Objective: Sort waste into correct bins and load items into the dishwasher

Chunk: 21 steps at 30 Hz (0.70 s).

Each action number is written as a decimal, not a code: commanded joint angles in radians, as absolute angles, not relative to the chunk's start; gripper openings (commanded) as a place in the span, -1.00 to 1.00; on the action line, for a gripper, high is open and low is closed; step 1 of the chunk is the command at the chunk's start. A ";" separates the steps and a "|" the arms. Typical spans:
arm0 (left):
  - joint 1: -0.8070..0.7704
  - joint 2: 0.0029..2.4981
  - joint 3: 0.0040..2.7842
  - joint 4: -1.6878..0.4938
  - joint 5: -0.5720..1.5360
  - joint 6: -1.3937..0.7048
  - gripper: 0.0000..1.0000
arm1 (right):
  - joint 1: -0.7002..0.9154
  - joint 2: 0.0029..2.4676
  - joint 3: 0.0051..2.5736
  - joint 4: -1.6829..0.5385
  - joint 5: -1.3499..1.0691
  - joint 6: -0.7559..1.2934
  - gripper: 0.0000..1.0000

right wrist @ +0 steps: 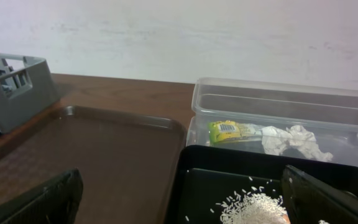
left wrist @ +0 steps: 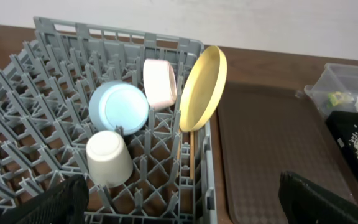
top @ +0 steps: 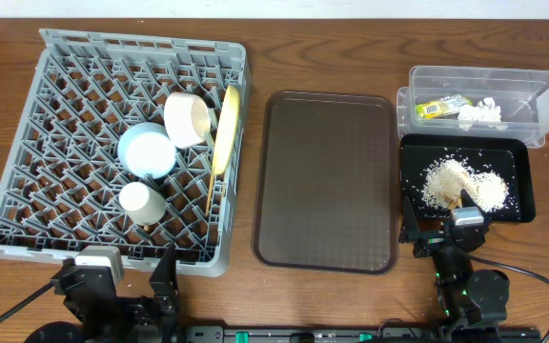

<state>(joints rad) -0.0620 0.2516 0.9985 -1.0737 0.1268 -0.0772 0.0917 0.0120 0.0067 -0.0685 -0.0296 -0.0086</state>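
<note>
Left gripper (left wrist: 182, 202) spread | right gripper (right wrist: 182, 199) spread | smooth round yellow plate (left wrist: 202, 87) on edge (grey grid rack (left wrist: 123, 34))

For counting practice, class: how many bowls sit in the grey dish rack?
2. A light blue bowl sits centrally in the dish rack; a white bowl rests beyond it, beside the yellow plate. The cream cup is not counted. None seem hidden.

The top camera looks straight down on the whole bench (top: 332, 48) from high up. The left wrist camera sits low and close, facing the rack (left wrist: 42, 93) and the wall (left wrist: 260, 18). The right wrist camera sits low, facing the black tray (right wrist: 216, 180) and tub (right wrist: 278, 99). Both wrist views show the brown tray (right wrist: 92, 155).
</note>
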 commanded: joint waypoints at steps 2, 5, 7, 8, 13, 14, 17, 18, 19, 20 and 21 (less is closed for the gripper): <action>-0.061 0.202 0.888 -1.037 0.096 -0.064 0.95 | 0.089 0.007 0.006 -0.072 -0.034 -0.016 0.98; -0.061 0.128 0.752 -0.920 0.095 -0.064 0.95 | 0.089 0.007 0.006 -0.072 -0.034 -0.016 0.99; -0.060 0.086 0.662 -0.852 0.095 -0.064 0.95 | 0.089 0.007 0.006 -0.072 -0.034 -0.016 0.99; -0.056 0.064 0.605 -0.801 0.097 -0.067 0.95 | 0.089 0.007 0.006 -0.072 -0.034 -0.016 0.98; -0.039 0.002 0.390 -0.554 0.097 -0.121 0.96 | 0.089 0.007 0.006 -0.072 -0.034 -0.016 0.99; -0.039 0.001 0.349 -0.498 0.096 -0.130 0.95 | 0.089 0.007 0.006 -0.072 -0.034 -0.016 0.99; -0.040 0.002 0.235 -0.317 0.096 -0.141 0.95 | 0.089 0.007 0.006 -0.072 -0.034 -0.016 0.98; -0.039 0.002 0.207 -0.266 0.095 -0.140 0.95 | 0.089 0.007 0.006 -0.072 -0.034 -0.016 0.98; -0.039 0.002 0.174 -0.208 0.094 -0.140 0.96 | 0.089 0.007 0.006 -0.072 -0.034 -0.016 0.99; -0.039 0.002 0.145 -0.156 0.092 -0.139 0.95 | 0.089 0.007 0.006 -0.072 -0.034 -0.016 0.99; -0.039 0.002 0.115 -0.106 0.092 -0.139 0.95 | 0.089 0.007 0.006 -0.072 -0.034 -0.016 0.99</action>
